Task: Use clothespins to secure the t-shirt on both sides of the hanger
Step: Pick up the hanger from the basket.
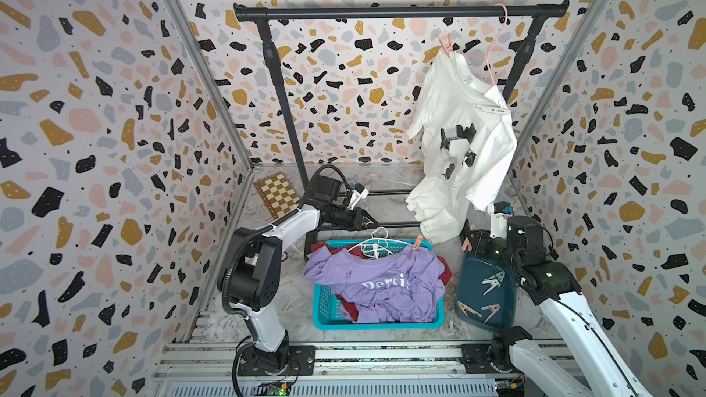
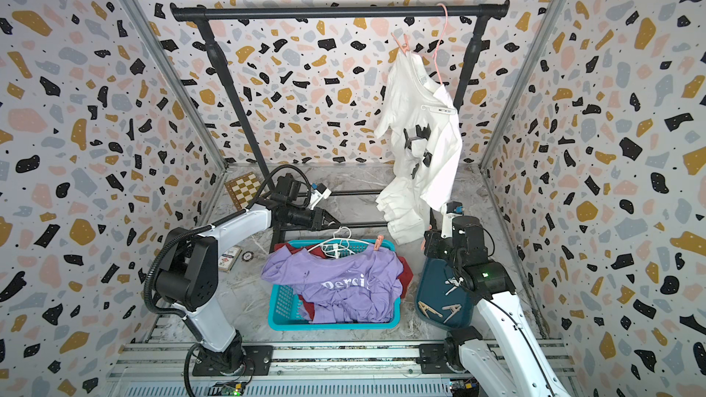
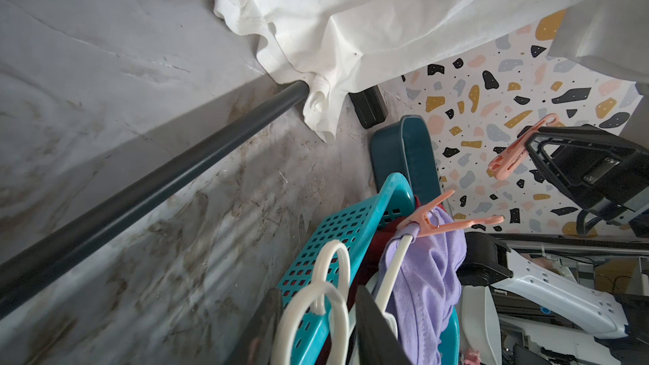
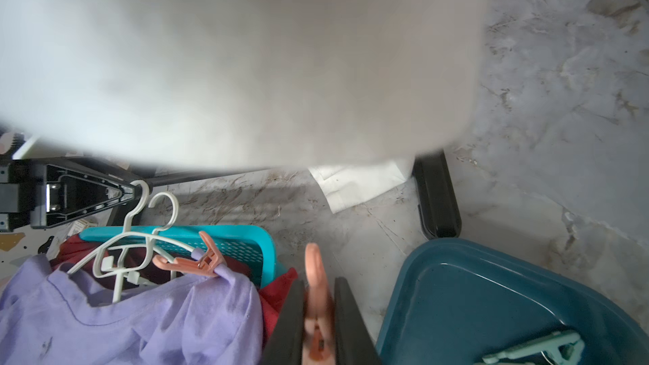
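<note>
1 light, springy peach clothespin is pinched in the right gripper beside the basket (best squeezed at the tail ends), and the hanger of the floppy purple t-shirt is straddled by the left gripper, hold can't be told.

Pink clothespin clips purple shirt (on white hanger) over teal basket.

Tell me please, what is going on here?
The right gripper holds a peach clothespin by the dark tray. The left gripper has its jaws around the hook of a white hanger above the teal basket; a grip is not clear. The purple t-shirt there carries a pinned clothespin on one side only.
</note>
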Robot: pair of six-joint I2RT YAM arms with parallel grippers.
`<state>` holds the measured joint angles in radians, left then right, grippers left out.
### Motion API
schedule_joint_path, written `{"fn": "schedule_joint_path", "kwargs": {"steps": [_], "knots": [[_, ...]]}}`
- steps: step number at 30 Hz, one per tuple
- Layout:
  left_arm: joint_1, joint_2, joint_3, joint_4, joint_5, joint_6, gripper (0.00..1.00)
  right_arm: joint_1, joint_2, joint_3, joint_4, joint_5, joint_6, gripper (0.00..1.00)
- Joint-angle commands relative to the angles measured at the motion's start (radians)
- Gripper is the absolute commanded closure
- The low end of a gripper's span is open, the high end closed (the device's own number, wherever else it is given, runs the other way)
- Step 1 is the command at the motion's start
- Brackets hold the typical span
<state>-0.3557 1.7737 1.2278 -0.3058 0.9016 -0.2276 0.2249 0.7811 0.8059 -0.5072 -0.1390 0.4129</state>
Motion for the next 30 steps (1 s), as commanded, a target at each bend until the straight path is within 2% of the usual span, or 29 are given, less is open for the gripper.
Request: {"fn": "schedule_joint_path", "kwargs": {"steps": [1,13,18,26,30], "knots": [[-0.012,-0.004,0.02,0.024,0.035,0.01,0.69,0.004,-0.011,0.049,0.025,0.002,-0.019,1.0],[-0.026,-0.049,0.008,0.029,0.074,0.01,0.75,0.005,-0.004,0.055,0.025,-0.001,-0.015,1.0],[-0.032,-0.08,0.01,0.032,0.039,-0.009,0.89,0.025,0.002,0.092,0.023,-0.011,-0.029,1.0],[-0.034,-0.157,0.018,0.059,0.011,-0.065,0.96,0.117,0.0,0.181,0.035,-0.01,-0.025,1.0],[-0.034,-0.213,0.024,0.051,-0.04,-0.086,1.0,0.196,0.007,0.214,0.065,0.004,0.002,1.0]]}}
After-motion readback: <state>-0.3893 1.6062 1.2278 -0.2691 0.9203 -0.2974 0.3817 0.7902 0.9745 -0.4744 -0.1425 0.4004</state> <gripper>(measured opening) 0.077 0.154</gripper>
